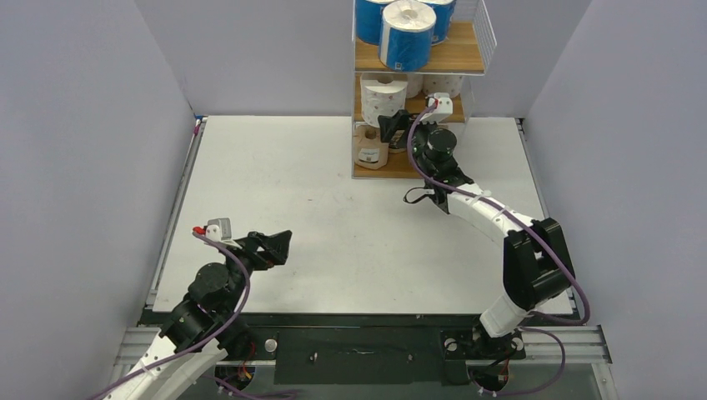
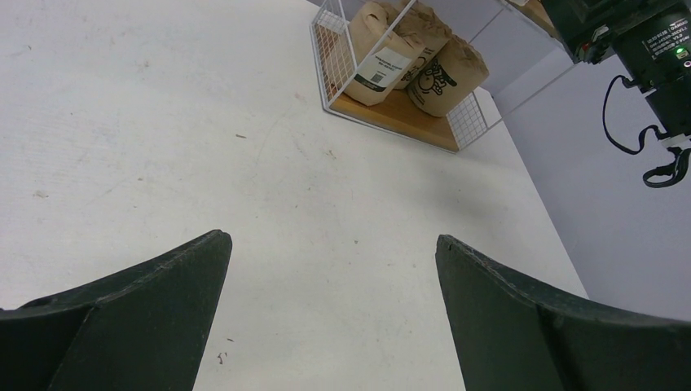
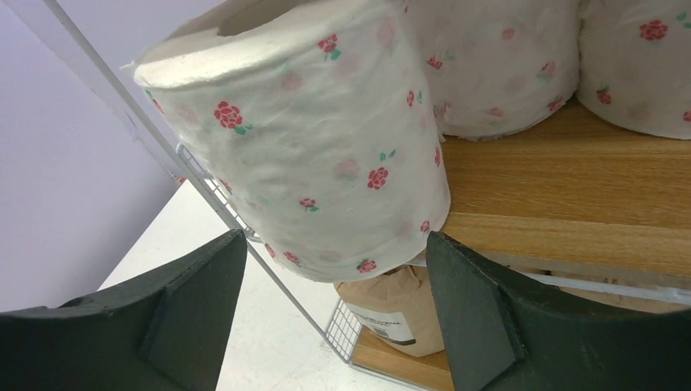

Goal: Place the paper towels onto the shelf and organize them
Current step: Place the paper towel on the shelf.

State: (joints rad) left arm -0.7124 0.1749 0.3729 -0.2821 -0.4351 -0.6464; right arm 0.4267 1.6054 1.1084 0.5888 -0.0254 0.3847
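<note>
The shelf (image 1: 460,55) stands at the table's far side. Blue paper towels (image 1: 407,37) fill its top board, white rose-dotted rolls (image 1: 383,98) the middle one, brown kraft rolls (image 1: 371,150) the bottom one. My right gripper (image 1: 389,127) is at the front of the middle tier. In the right wrist view it (image 3: 334,244) is open, its fingertips either side of the lower near edge of a white roll (image 3: 310,147) that overhangs the board (image 3: 570,187); I cannot tell whether they touch it. My left gripper (image 1: 280,244) hangs open and empty over the table (image 2: 332,238).
Grey walls enclose the table on three sides. More white rolls (image 3: 497,65) stand behind the front one. A labelled brown roll (image 3: 399,314) sits below it, and the left wrist view shows three brown rolls (image 2: 383,57) behind the white mesh side. The right arm (image 1: 492,212) stretches across the right half.
</note>
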